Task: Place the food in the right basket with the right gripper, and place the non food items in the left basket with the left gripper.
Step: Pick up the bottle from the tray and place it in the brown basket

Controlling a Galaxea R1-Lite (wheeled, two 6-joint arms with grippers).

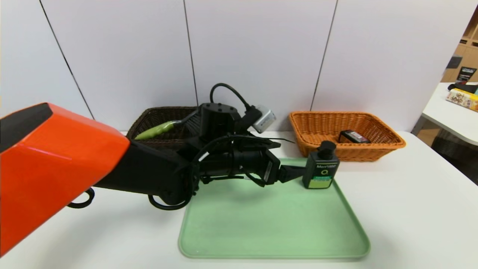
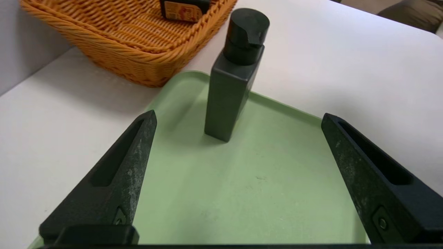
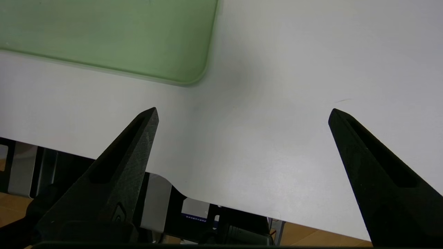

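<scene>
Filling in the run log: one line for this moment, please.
left gripper open, facing pump bottle on tray | right gripper open, parked

Pale green rectangular plastic tray (image 1: 261,224) lower centre, flat on white table (image 1: 410,209). Second white table (image 1: 452,116) far right edge, yellow printed box (image 1: 463,99) on it.

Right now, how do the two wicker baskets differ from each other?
The left basket is dark brown and looks deeper; the right basket is orange and shallow with a flared rim. The brown one holds a green-handled brush; the orange one holds a small black packet. Both are rectangular woven wicker, standing on the white table behind the green tray.
</scene>
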